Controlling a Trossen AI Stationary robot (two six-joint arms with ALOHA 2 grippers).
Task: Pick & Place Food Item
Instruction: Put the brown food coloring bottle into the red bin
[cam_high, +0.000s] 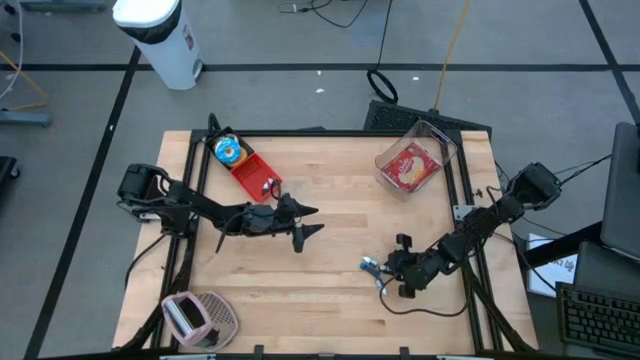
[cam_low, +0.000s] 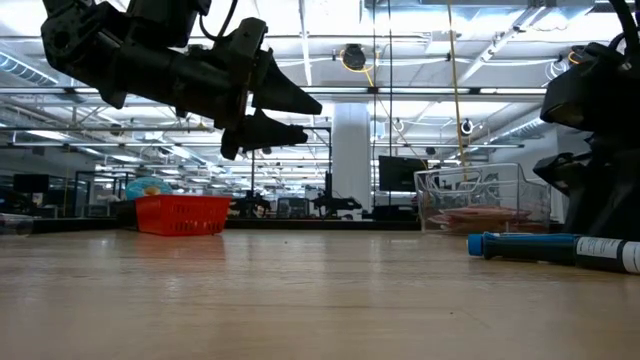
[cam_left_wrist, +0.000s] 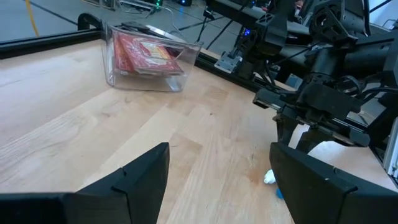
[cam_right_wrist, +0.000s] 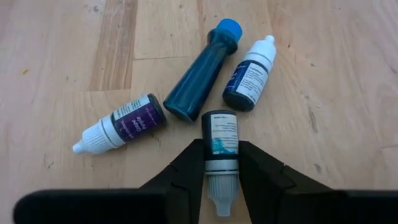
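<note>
Right gripper (cam_right_wrist: 221, 180) is down at the table's (cam_high: 330, 290) 5 o'clock area in the high view, its fingers (cam_right_wrist: 180, 177) closing around a small dropper bottle (cam_right_wrist: 219, 155) lying flat; the jaws sit narrow and flank its neck and lower body on both sides, though whether they have firm contact cannot be told; judged step: securing the grasp before a lift.

Risks: the bottle is round and smooth, so an uneven pinch could roll or squirt it out of the jaws; three neighbours lie close, a blue-capped tube (cam_right_wrist: 202, 71) touching or nearly touching its base end, a dark-blue bottle (cam_right_wrist: 249, 74) just beside, a purple bottle (cam_right_wrist: 121, 124) near, and any of them could be nudged or dragged along on the lift; a grip near the tip leaves the body overhanging, so it could tilt.

Appearance of the item: small, white cap end towards the wrist, dark band, pale label with teal print; text unreadable.

Left gripper (cam_high: 305, 222) hangs above the table centre, jaws wide apart and empty.

Elsewhere: red basket (cam_high: 252, 172) at 11 o'clock; clear bin (cam_high: 415, 160) holding a red packet (cam_high: 408, 167) at 1 o'clock; which is the destination cannot be told.
</note>
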